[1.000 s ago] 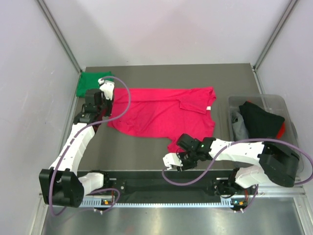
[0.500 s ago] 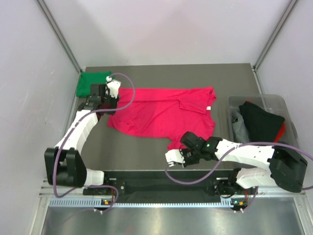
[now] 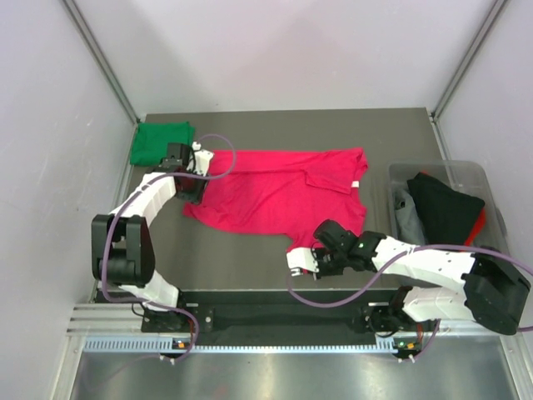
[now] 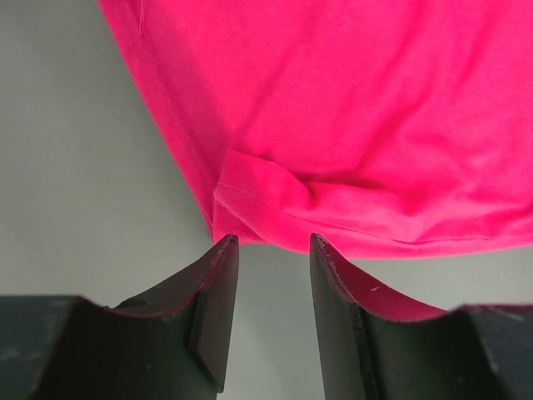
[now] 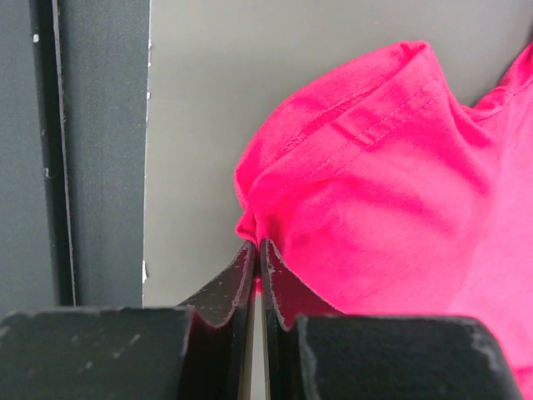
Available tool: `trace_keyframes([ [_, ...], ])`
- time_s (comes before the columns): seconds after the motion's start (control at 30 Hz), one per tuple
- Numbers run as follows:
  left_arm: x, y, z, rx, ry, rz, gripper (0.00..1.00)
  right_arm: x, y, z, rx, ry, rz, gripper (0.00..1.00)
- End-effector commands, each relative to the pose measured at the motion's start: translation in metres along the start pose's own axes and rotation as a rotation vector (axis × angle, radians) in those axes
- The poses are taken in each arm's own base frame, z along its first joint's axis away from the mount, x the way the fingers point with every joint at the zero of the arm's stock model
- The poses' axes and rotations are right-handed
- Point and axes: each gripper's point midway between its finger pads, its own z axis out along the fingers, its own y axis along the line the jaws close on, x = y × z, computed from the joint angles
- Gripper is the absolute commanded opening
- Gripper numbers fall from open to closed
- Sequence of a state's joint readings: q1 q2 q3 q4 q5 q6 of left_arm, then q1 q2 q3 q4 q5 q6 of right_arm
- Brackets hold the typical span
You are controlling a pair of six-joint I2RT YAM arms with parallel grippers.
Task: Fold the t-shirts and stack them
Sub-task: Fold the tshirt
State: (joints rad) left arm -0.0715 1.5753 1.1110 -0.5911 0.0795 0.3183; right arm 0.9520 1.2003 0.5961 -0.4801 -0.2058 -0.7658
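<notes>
Crimson-pink t-shirt (image 3: 275,192) lies spread across the middle of the table (image 3: 400,133), somewhat rumpled, with its collar towards the right. A small white neck label (image 3: 356,184) shows by the collar, too small to read, and no other writing can be made out. The green t-shirt (image 3: 161,142) sits folded in the far left corner, apart from the pink one.

The left gripper (image 4: 271,246) hovers at the pink shirt's left edge with its jaws partly apart. A turned-up fold of hem lies just ahead of the fingertips, only bare table shows in the gap, and whether the tips touch the cloth cannot be told. The right gripper (image 5: 256,248) is at the near edge of the shirt, low by the table's front, with its jaws pressed together on a pinch of pink hem.
</notes>
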Motion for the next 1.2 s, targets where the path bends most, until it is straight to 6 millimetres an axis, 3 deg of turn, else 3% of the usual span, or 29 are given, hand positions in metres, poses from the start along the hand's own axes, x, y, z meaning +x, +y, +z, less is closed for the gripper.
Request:
trace_keyframes([
  [0.0, -0.016, 0.016, 0.001, -0.053, -0.031, 0.014, 0.45, -0.007, -0.009, -0.003, 0.034, -0.042, 0.008, 0.03],
  [0.33, -0.016, 0.026, 0.029, -0.075, 0.018, -0.004, 0.43, -0.004, -0.01, -0.003, 0.039, -0.039, 0.021, 0.03],
  [0.63, -0.025, 0.034, 0.037, -0.083, 0.008, -0.007, 0.41, -0.003, -0.009, -0.001, 0.031, -0.034, 0.026, 0.03],
  [1.0, -0.015, 0.031, 0.044, -0.068, 0.048, -0.012, 0.34, 0.0, -0.01, -0.001, 0.034, -0.03, 0.032, 0.03],
  [1.17, -0.014, 0.029, 0.042, -0.058, 0.052, -0.013, 0.06, 0.001, -0.012, -0.001, 0.041, -0.027, 0.035, 0.03],
])
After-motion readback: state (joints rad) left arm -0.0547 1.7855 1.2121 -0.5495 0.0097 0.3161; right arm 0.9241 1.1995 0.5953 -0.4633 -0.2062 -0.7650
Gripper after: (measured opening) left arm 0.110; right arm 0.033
